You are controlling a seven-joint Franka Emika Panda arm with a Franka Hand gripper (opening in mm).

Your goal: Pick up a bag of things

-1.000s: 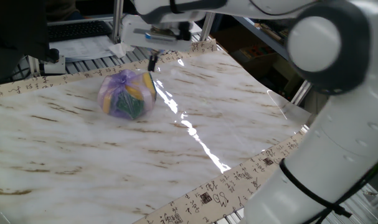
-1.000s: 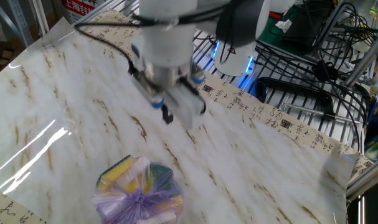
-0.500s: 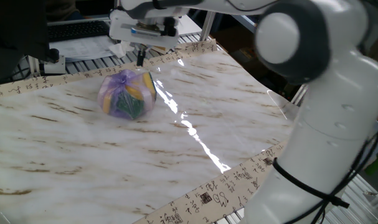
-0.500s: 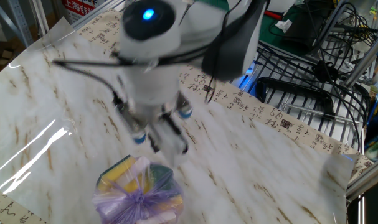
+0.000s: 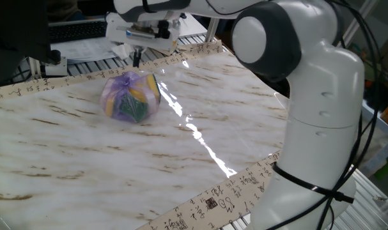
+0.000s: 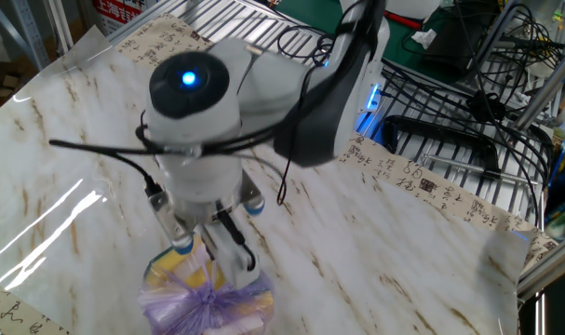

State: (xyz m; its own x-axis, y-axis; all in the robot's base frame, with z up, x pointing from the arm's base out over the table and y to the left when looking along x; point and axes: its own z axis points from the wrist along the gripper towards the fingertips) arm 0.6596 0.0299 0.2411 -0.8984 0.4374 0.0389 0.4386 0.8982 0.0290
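Observation:
The bag of things [image 5: 130, 97] is a small round translucent purple plastic bag, knotted at the top, with yellow and dark green items inside. It lies on the marble-patterned table [image 5: 200, 166] toward the far left. It also shows in the other fixed view [image 6: 206, 300] at the bottom edge, partly hidden by my hand. My gripper [image 5: 137, 60] hangs just above and behind the bag, pointing down, apart from it. In the other fixed view the gripper [image 6: 217, 256] is right over the bag's top, and its jaws are shut and empty.
My white arm's base and elbow [image 5: 315, 128] rise at the table's right side. A keyboard [image 5: 78, 30] and papers lie behind the table. A wire rack with black cables [image 6: 468, 140] stands beyond the far edge. A printed paper border [image 6: 422, 181] rims the table.
The gripper has moved from beside the bag to over it, leftward in one fixed view and down toward the bag in the other. The bag has not moved.

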